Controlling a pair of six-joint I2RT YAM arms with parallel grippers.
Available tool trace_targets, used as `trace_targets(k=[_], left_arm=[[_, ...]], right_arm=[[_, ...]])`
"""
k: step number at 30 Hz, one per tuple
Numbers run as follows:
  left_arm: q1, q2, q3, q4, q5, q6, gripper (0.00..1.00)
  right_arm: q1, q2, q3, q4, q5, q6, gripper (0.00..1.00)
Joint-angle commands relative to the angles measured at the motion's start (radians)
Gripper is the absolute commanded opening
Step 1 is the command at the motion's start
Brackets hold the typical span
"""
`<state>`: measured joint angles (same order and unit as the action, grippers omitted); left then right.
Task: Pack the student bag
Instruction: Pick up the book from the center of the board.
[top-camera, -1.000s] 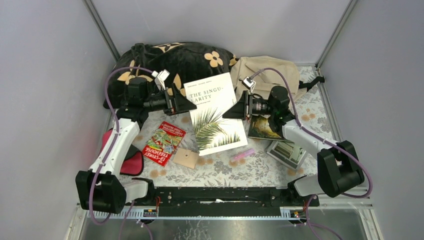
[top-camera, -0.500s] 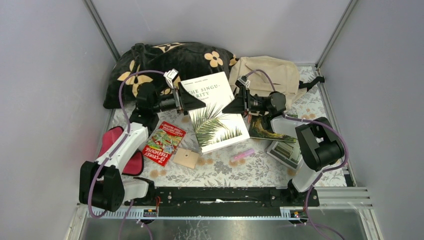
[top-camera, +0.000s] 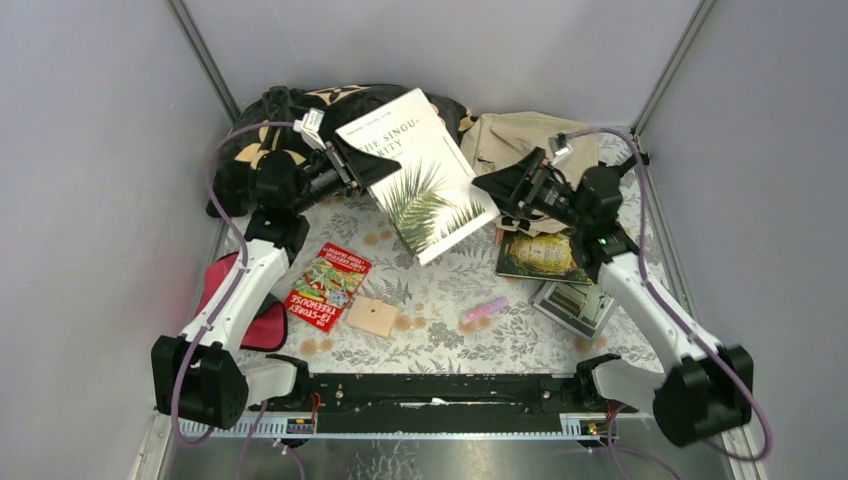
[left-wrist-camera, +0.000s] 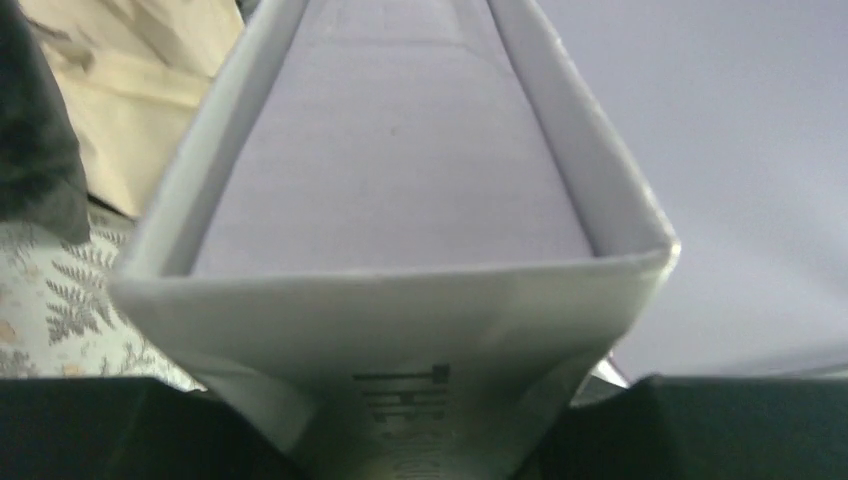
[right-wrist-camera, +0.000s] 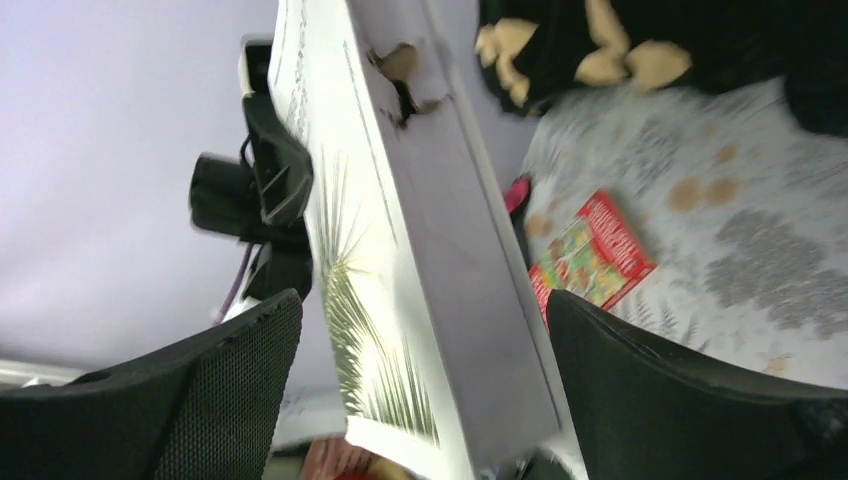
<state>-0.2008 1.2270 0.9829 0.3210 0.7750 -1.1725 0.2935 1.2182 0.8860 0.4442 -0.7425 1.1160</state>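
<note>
The student bag (top-camera: 515, 132) lies slumped in the far right corner of the table (top-camera: 440, 335), against the back wall, with the right arm across its near side. It looks like soft, light cloth with no frame, so it will probably sag and fold shut when pushed rather than hold its mouth open. The best hold is likely a pinch on the fabric lip beside a zipper, lifted to make a gap. The black strap at its right end would only drag the whole bag along.

The white book (top-camera: 425, 180) hangs tilted above the far middle of the table, clear of the cloth. The left gripper (top-camera: 372, 168) is clamped on its spine corner, which the left wrist view shows wedged between the dark fingers. The book is stiff, broad and smooth-covered, so held by one corner it is likely to swing or slip. The right gripper (top-camera: 497, 188) stands spread wide just beside the book's right edge, holding nothing. Its wrist view shows the book between the fingers (right-wrist-camera: 200, 390), but contact cannot be made out.

The arm hides the bag's opening, so whether the zipper is undone cannot be told. The right wrist view is motion-blurred. A black flowered pillow (top-camera: 235, 165) fills the far left corner.
</note>
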Motion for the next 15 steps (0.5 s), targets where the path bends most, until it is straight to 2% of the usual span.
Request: trace_targets(k=[1, 4, 9, 11, 15], left_arm=[[0.014, -0.047, 0.023, 0.098, -0.192, -0.044, 0.28], [0.013, -0.051, -0.021, 0.207, -0.272, -0.119, 0.28], [-0.010, -0.025, -0.051, 0.297, -0.322, -0.168, 0.28], [-0.026, -0.008, -0.038, 0.295, -0.312, -0.161, 0.28], [-0.046, 0.002, -0.048, 0.292, -0.330, -0.151, 0.28]], right_arm=[[-0.020, -0.184, -0.096, -0.149, 0.285, -0.096, 1.00], [-0.019, -0.213, -0.199, 0.080, 0.248, 0.042, 1.00], [-0.016, -0.101, -0.303, 0.525, 0.156, 0.274, 1.00], [-0.013, -0.066, -0.313, 0.607, 0.154, 0.319, 1.00], [-0.002, -0.041, -0.289, 0.634, 0.146, 0.310, 1.00]])
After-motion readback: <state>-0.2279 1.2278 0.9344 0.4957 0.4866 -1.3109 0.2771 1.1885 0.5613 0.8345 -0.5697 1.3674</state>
